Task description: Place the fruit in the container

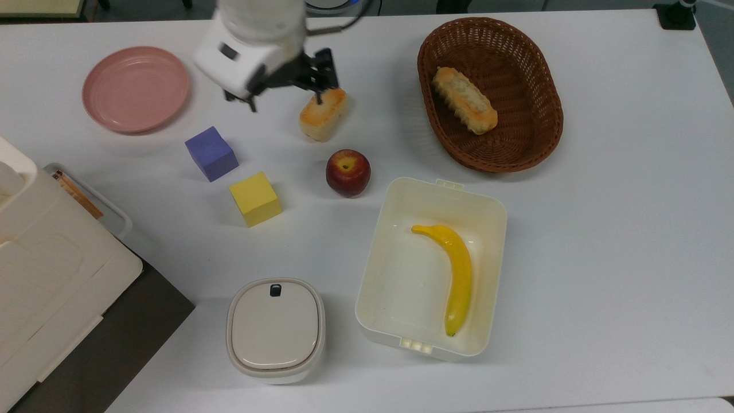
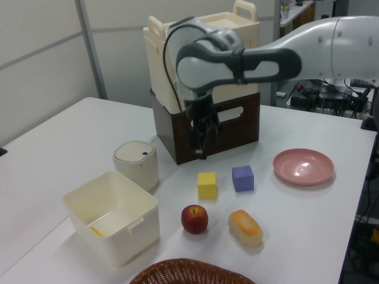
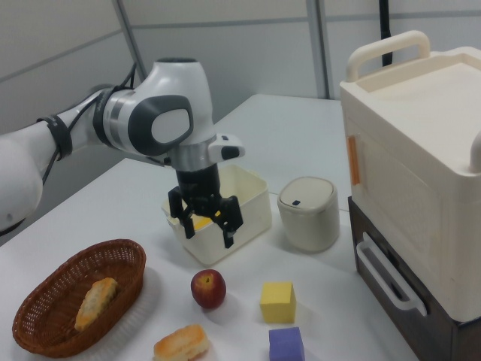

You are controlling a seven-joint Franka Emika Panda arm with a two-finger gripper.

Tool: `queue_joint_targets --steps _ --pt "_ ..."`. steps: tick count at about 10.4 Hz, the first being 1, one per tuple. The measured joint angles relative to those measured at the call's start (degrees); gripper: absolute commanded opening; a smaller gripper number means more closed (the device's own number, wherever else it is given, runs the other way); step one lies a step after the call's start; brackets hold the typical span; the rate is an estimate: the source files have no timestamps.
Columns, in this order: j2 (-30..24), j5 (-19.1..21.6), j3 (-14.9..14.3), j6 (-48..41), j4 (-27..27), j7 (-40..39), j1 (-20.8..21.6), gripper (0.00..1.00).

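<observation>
The dark-red apple [image 1: 348, 172] sits on the white table, just off the upper left corner of the cream-white tub [image 1: 401, 258] in the top view. It is also seen from the side, as the apple [image 2: 194, 219] and apple [image 3: 208, 289]. The tub [image 2: 127, 234] holds a yellow banana [image 1: 457, 272]. My gripper [image 1: 285, 102] hangs open and empty above the table, up and to the left of the apple in the top view, one finger overlapping the bread roll's end. In the right view the gripper [image 3: 208, 233] hovers above the apple, in front of the tub [image 3: 255, 207].
A bread roll [image 1: 323, 112] lies beside the gripper. A purple cube [image 1: 211, 153], a yellow cube [image 1: 255, 198] and a pink plate [image 1: 135, 89] stand left of the apple in the top view. Wicker basket [image 1: 516, 143] with bread, grey-lidded box [image 1: 275, 330], cream case on brown crate [image 2: 204, 127].
</observation>
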Motion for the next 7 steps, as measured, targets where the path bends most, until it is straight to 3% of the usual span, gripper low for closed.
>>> queue_joint_targets --steps 3,7 --pt "5.43 0.01 0.08 0.24 -1.48 0.07 5.64 1.0" --pt "11.95 -0.08 0.08 2.16 -2.19 0.07 7.61 1.0"
